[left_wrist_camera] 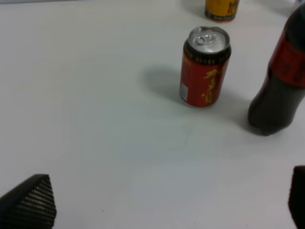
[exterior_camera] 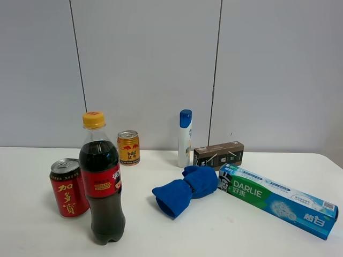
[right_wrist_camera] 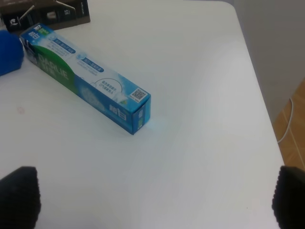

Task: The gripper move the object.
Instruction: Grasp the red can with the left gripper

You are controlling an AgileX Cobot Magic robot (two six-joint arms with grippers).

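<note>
Red can (exterior_camera: pixel 68 187) stands upright at the lower left of the high view, on the white table (exterior_camera: pixel 225 235), yellow characters facing the camera. Just to its right and nearer the camera is the cola bottle (exterior_camera: pixel 102 182), which overlaps the can's edge in this view (the left wrist view shows a clear gap between the two). Behind them, toward the wall, sits a small gold can (exterior_camera: pixel 128 148).

At the centre of the frame a blue cloth (exterior_camera: pixel 187 188) lies bunched. Behind it stand a white bottle with a blue cap (exterior_camera: pixel 185 138) and, just right of that, a brown box (exterior_camera: pixel 218 154). A toothpaste box (exterior_camera: pixel 278 201) lies flat from the cloth's right end toward the lower right corner.

Neither arm shows in the high view. The left gripper (left_wrist_camera: pixel 162 200) hangs over bare table well short of the red can; only the tips of its two fingers (left_wrist_camera: pixel 28 205) are seen, spread wide with nothing between them. The right gripper (right_wrist_camera: pixel 155 198) is likewise spread and empty, over bare table near the toothpaste box's end and touching nothing.
</note>
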